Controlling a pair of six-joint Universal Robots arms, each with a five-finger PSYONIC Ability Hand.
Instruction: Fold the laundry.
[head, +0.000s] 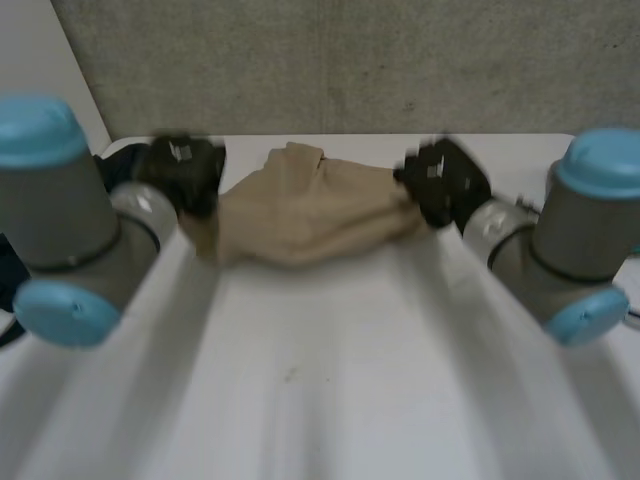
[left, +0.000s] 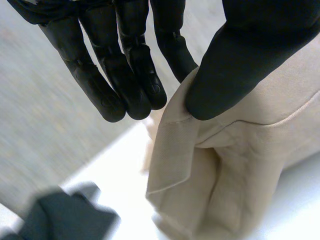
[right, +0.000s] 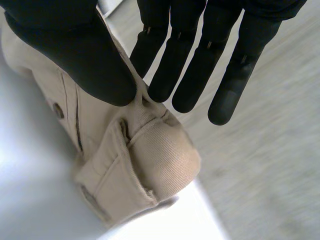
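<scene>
At the far side of the white table (head: 330, 380), the tan trousers (head: 300, 215) are bunched between my two hands. My left hand (left: 235, 65) pinches a hemmed edge between thumb and straight fingers; my right hand (right: 85, 55) pinches the buttoned waistband end likewise. I judge the folding barely begun: flattening and every fold remain.

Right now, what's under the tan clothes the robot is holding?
The white table shows below the tan garment, which the left hand and right hand pinch. Anything directly beneath it is hidden by its folds.
</scene>
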